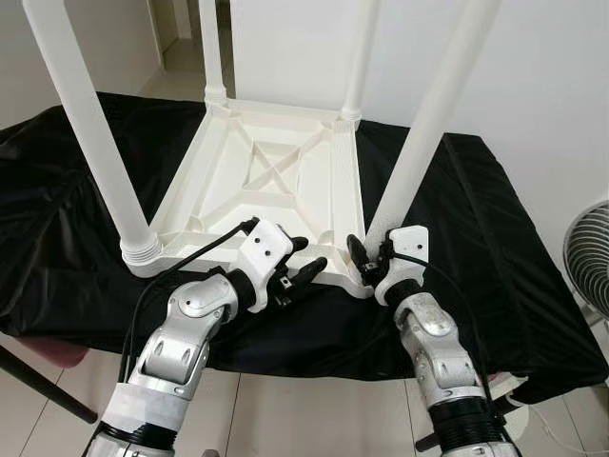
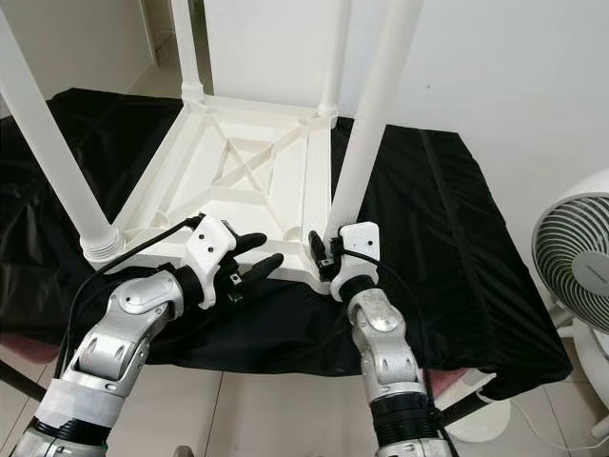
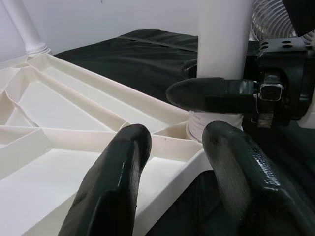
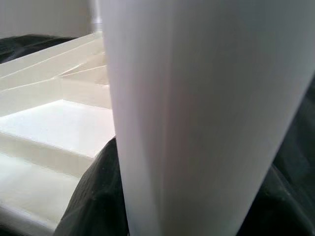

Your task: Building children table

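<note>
Right hand (image 1: 366,259) at about 5 o'clock in the head view, fingers clamped on the base of the near-right leg (image 1: 430,124) just above its threaded collar. Right wrist view is mostly white leg, blurred; dark finger edges show either side, so the grip looks firm, though the contact itself is hard to read there.

Left hand (image 1: 306,267) at about 6 o'clock, fingers (image 3: 110,189) spread apart, hovering over the near rim of the children table top (image 1: 276,181), not gripping anything.

Largest first: black cloth (image 1: 514,248) draped over the table, covering it edge to edge. On it, centre frame, the white plastic children table top lies upside down, ribbed underside with an X brace facing up. Four white legs stand up from its corners: near-left leg (image 1: 90,124) at 9 o'clock, far-left leg (image 1: 211,48) at 11 o'clock, far-right leg (image 1: 360,57) at 1 o'clock, near-right at 3 o'clock.

Fan (image 2: 580,267) at the 3 o'clock edge, on the tiled floor (image 1: 304,409).
</note>
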